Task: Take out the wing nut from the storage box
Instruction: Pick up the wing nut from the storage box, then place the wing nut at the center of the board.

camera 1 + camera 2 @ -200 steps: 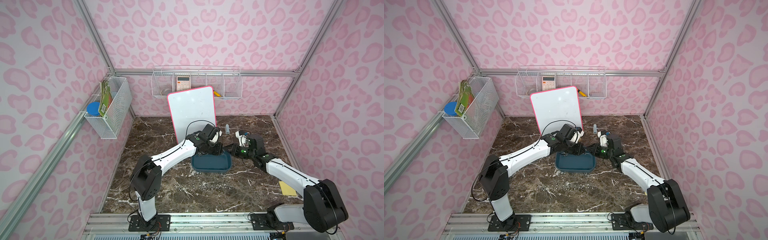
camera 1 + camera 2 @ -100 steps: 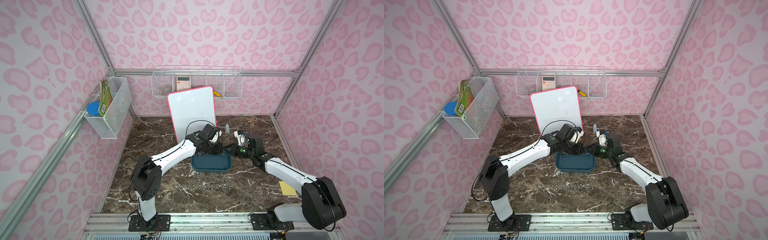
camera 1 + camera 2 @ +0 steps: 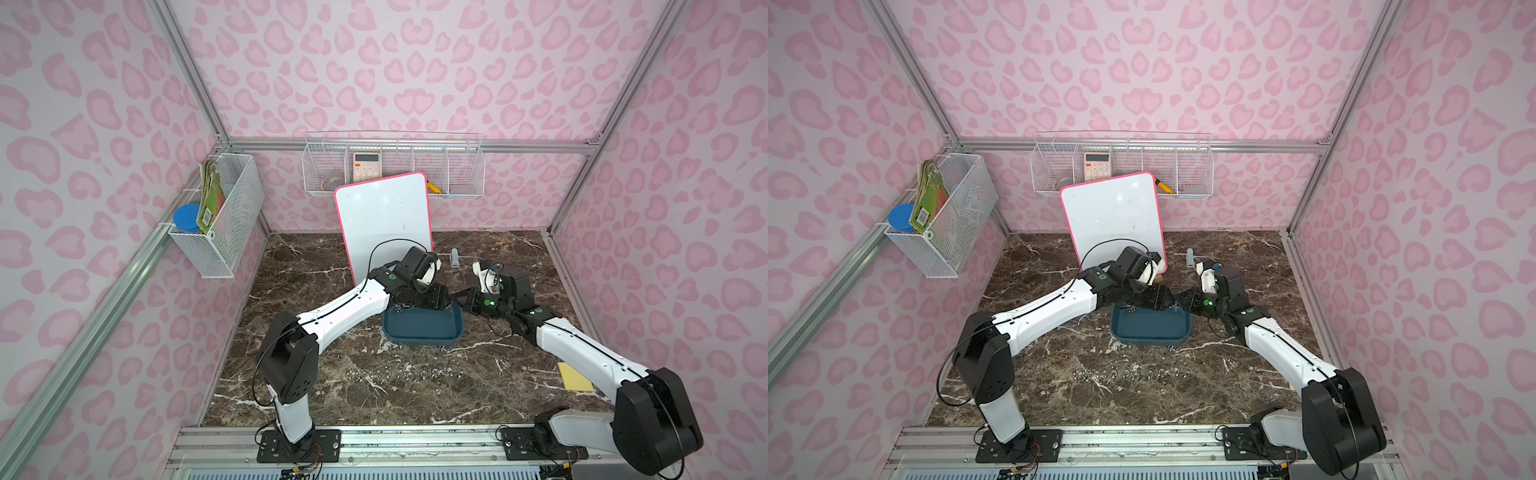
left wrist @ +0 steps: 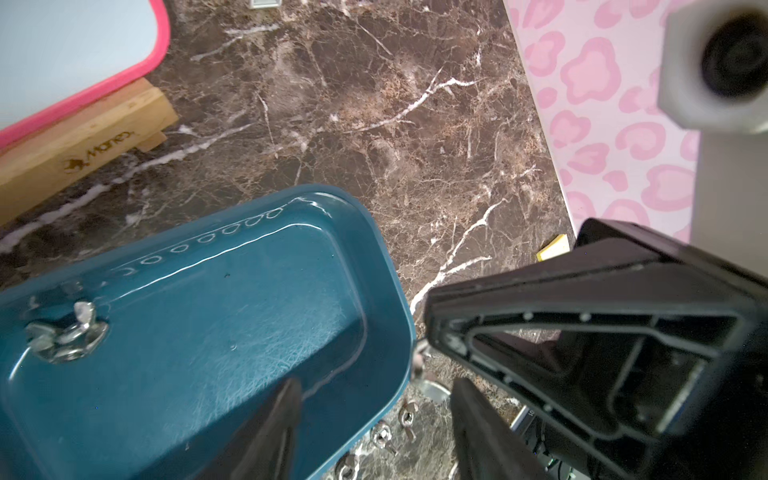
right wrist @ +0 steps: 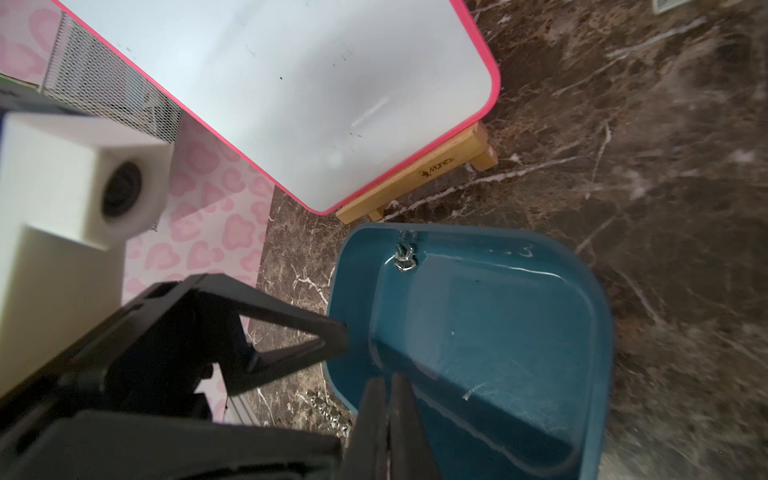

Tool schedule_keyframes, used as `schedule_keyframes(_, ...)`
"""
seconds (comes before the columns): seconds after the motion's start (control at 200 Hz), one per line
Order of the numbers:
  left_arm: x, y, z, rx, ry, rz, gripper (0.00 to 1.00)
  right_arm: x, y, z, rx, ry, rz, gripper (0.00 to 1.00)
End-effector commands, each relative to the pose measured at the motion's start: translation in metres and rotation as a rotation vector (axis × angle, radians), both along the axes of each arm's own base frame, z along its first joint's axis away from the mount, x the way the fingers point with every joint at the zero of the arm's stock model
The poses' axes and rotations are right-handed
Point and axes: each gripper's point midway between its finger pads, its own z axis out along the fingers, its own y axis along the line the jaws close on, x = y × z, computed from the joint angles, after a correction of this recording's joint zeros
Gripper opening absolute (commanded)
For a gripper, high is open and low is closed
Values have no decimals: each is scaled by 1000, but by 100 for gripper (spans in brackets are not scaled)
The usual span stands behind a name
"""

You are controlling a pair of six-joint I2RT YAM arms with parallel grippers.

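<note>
Left gripper (image 4: 376, 395), lower centre, stands open and empty over the rim of the shallow teal-blue plastic storage box (image 4: 386, 266). From left: pale wooden stand (image 4: 83, 145), brand mark unreadable; silver metal wing nut (image 4: 66, 332), lying inside the box, not yet removed; right gripper (image 4: 430, 332), closed beside that rim, hold indiscernible.

Glossy teal plastic forms the box (image 4: 249, 316), its smooth floor hazed by fine scratches; the wing nut (image 4: 66, 332) is bright bare metal. The table (image 4: 374, 104) has a polished brown marble look, veined in white. The whiteboard (image 5: 291, 83) is smooth and shiny, rimmed in pink; its stand (image 5: 419, 178) is pale matt wood. The baskets (image 3: 237, 216) are white wire mesh, the frame (image 3: 536, 146) dull silver metal.
</note>
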Motion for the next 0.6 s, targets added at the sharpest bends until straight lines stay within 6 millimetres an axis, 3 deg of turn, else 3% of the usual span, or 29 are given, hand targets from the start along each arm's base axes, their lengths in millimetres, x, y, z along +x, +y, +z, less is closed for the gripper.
schedule_keyframes(0.0, 4, 17, 3, 1, 13, 63, 73, -14, -19, -20, -125, 45, -23, 0)
schedule_keyframes(0.075, 7, 28, 9, 0, 13, 100, 77, -25, -28, -29, -179, 69, -31, 0)
schedule_keyframes(0.1, 4, 37, -2, 23, 35, 116, 78, -29, -33, -33, -203, 79, -36, 0)
schedule_keyframes(0.29, 9, 70, -7, 67, 49, 226, 90, -58, -54, -61, -353, 148, -37, 0)
schedule_keyframes(0.425, 11, 85, -7, 100, 44, 275, 97, -80, -61, -86, -470, 205, -8, 0)
schedule_keyframes(0.595, 12, 96, -7, 124, 40, 315, 98, -101, -58, -114, -553, 275, 38, 0)
